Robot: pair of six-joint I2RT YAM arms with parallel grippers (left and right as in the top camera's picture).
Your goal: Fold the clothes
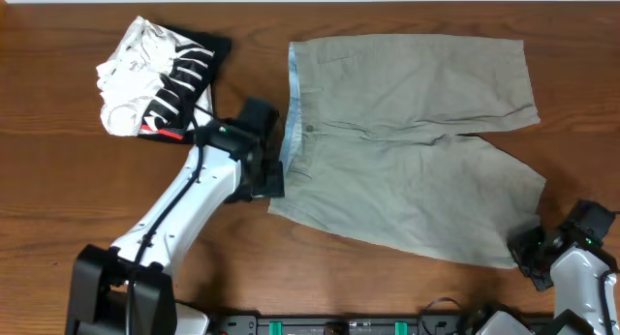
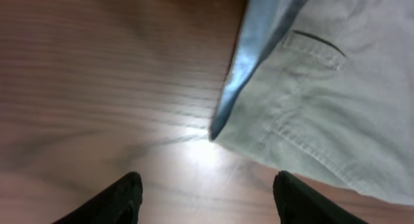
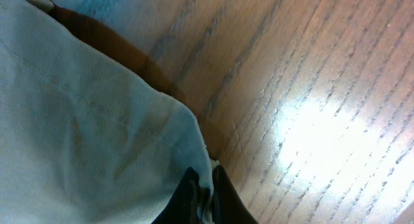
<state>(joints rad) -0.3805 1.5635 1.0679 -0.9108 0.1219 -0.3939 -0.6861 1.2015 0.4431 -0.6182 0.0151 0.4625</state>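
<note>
Where laid flat across the worktop (image 1: 58, 180), finds the shorts (image 1: 407, 141) with waistband to the left and legs to the right. Shows the left fingers (image 2: 119, 201) parted wide over bare wood just beside the blue waistband edge, holding nothing. Shows the right fingers (image 3: 204, 198) pinched shut on the near leg's hem corner

Brown wood-grain worktop (image 1: 58, 180), glare shining off it. The khaki shorts (image 1: 407, 151) lie spread flat across it, both legs laid out, and the pale blue inner waistband (image 1: 294, 103) shows along one end. Beyond that waistband end, well apart from the shorts, sits a bunched black-and-white striped garment (image 1: 160, 78) with a red mark.
</note>
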